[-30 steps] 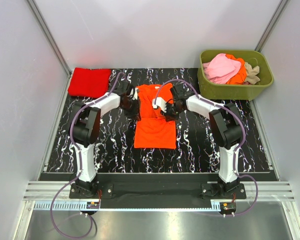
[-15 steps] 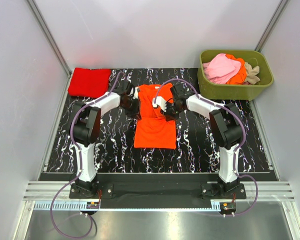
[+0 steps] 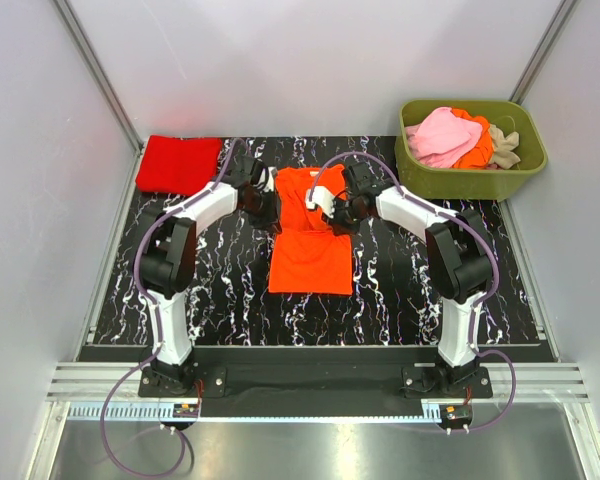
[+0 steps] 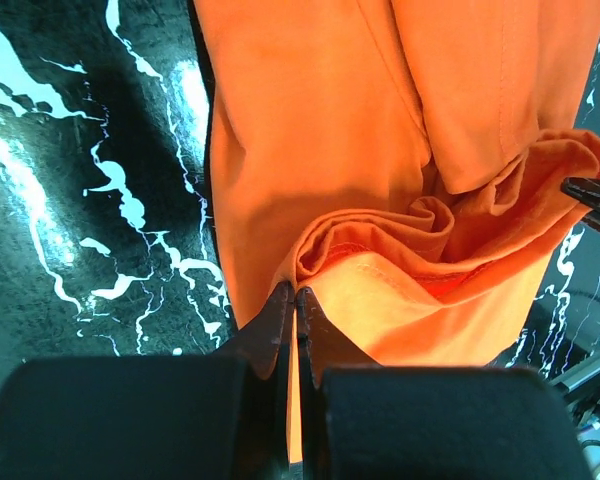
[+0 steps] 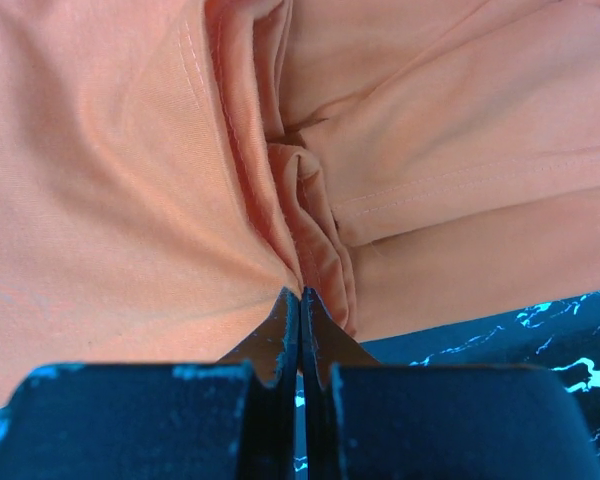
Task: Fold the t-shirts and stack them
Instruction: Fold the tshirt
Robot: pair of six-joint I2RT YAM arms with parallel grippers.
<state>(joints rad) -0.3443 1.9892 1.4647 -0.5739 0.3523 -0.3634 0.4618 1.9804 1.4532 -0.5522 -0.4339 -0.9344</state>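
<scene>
One green tub [image 3: 460,185] sits at the far right corner in my view from above. Inside it I see a pink t-shirt [image 3: 444,135] on the left, an orange t-shirt [image 3: 478,145] in the middle and a beige t-shirt [image 3: 506,146] on the right, all in a loose heap. A red t-shirt [image 3: 179,163] lies folded flat at the far left corner of the black table [image 3: 400,290], well apart from the tub. The bright orange t-shirt [image 3: 310,258] lies in the middle of the table, between my two arms. Its near half is flat and its far half is bunched up. My left arm [image 3: 195,212] reaches out and bends in toward the middle, and so does my right arm [image 3: 410,210], so the two make an arch over the table. The left gripper [image 4: 296,295] is at the left edge of the bright orange t-shirt, low over the table. Its jaws are pinched tight on a fold of that cloth. The right gripper [image 5: 300,295] is at the right edge of the same shirt. Its jaws are also squeezed tight on a small bunch of the orange cloth, where many wrinkles meet.
</scene>
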